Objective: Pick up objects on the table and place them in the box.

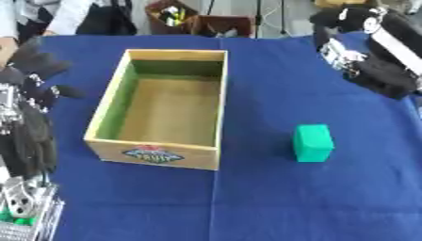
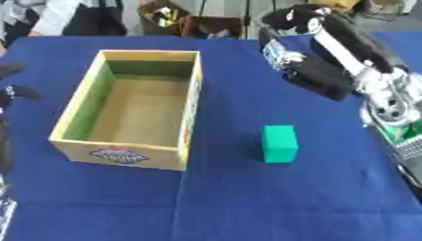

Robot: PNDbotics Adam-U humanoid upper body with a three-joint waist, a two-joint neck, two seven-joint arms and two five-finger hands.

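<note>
Toward the desk's [image 1: 272,207] right half, about midway between its near and far edges, a green block [image 1: 314,142] stands alone on the blue cloth, well apart from the wooden box [image 1: 153,155], which sits left of centre with its open top showing a bare floor and nothing yet inside. The right hand [image 2: 288,59] hangs above the far right part of the desk, beyond the block and not touching it; its fingers seem curled downward around nothing, though the dark shapes make that hard to be sure of. The left hand [image 1: 33,70] waits at the left edge beside the box, fingers loosely spread and holding nothing. The step in hand looks to be the reach for the block. Doing it well likely means bringing the right hand toward the near edge until it sits straight over the block, spreading the fingers wide, then descending so thumb and fingers meet opposite flat faces. The block looks light and could topple if nudged from one side only.
</note>
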